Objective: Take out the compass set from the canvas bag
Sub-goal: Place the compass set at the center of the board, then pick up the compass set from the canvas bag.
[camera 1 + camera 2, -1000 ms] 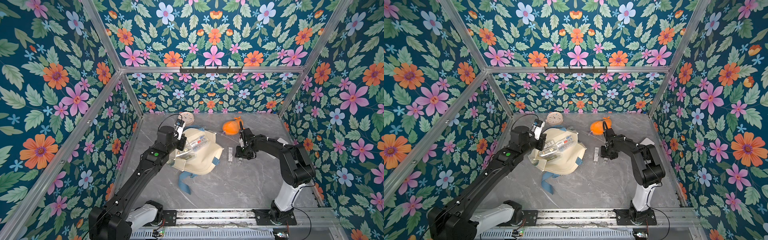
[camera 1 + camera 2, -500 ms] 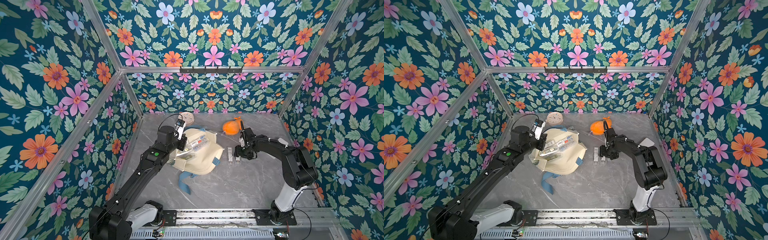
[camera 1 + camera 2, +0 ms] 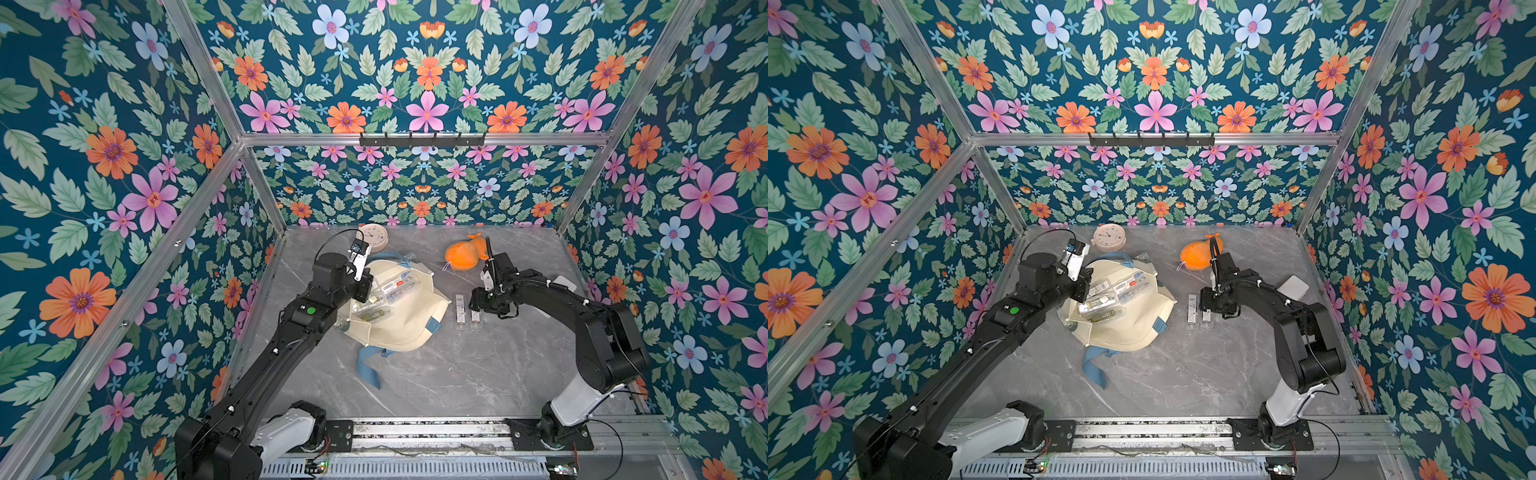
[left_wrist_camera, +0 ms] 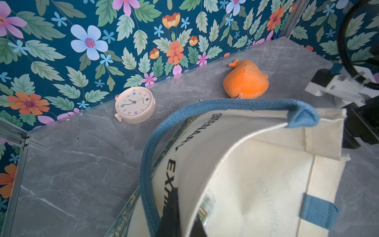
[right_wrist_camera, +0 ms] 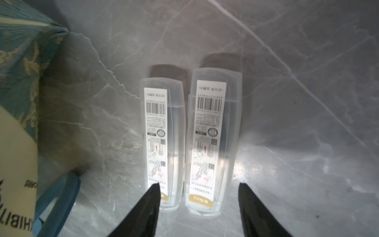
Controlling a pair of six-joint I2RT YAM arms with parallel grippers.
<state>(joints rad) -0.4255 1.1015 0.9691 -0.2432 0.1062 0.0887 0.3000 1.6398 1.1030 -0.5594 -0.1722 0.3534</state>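
Beside the canvas bag [image 3: 399,328], R gripper [image 5: 198,184] has spread its jaws since a sec ago & left a 2nd compass-set case [image 5: 213,139] flat on the table [image 3: 457,374], just beside the 1st case [image 5: 162,143], on its side away from the bag. L gripper [image 4: 180,221] is clamped on the bag's rim, holding the mouth up; more clear cases [image 3: 388,293] lie inside, so prob. more trips to go.

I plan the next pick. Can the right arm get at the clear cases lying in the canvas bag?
Probably yes. The left end effector holds the canvas bag open, the clear cases lie exposed at its mouth, and the right end effector is open and empty beside it.
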